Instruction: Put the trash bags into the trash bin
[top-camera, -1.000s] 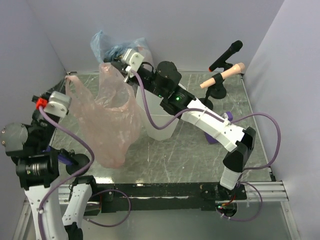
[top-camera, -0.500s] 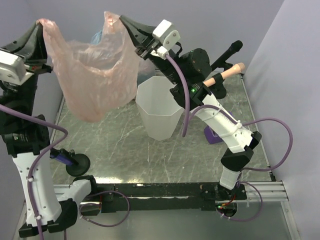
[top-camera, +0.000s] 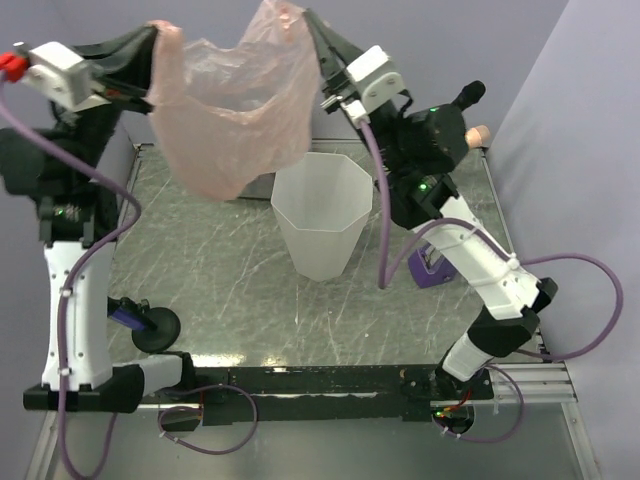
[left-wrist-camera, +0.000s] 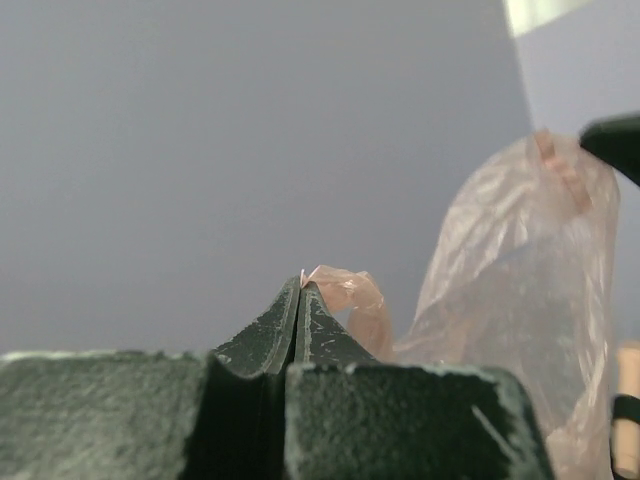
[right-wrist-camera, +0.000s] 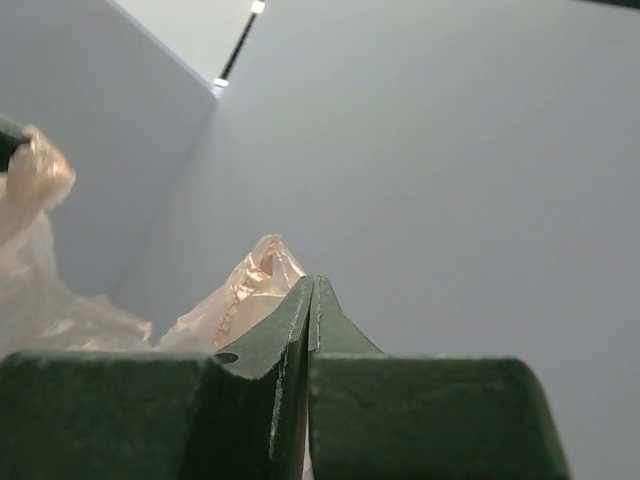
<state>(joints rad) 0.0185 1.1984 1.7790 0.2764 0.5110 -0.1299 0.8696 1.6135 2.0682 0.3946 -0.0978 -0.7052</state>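
Note:
A thin pink trash bag (top-camera: 235, 105) hangs spread between my two grippers, high above the table and to the upper left of the white faceted trash bin (top-camera: 320, 220). My left gripper (top-camera: 155, 38) is shut on the bag's left handle (left-wrist-camera: 345, 290). My right gripper (top-camera: 310, 22) is shut on the right handle (right-wrist-camera: 255, 275). The bag's bottom hangs beside the bin's left rim. The bin stands upright with nothing visible inside.
A black microphone on a stand (top-camera: 460, 100) and a tan object (top-camera: 482, 131) stand at the back right. A purple item (top-camera: 435, 270) lies right of the bin. A black round base with a purple handle (top-camera: 150, 322) sits near the left arm. Grey walls enclose the table.
Both grippers have lifted the pink bag higher and carried it up and rightward toward the bin. The bluish stuffed bag at the back is now hidden behind it.

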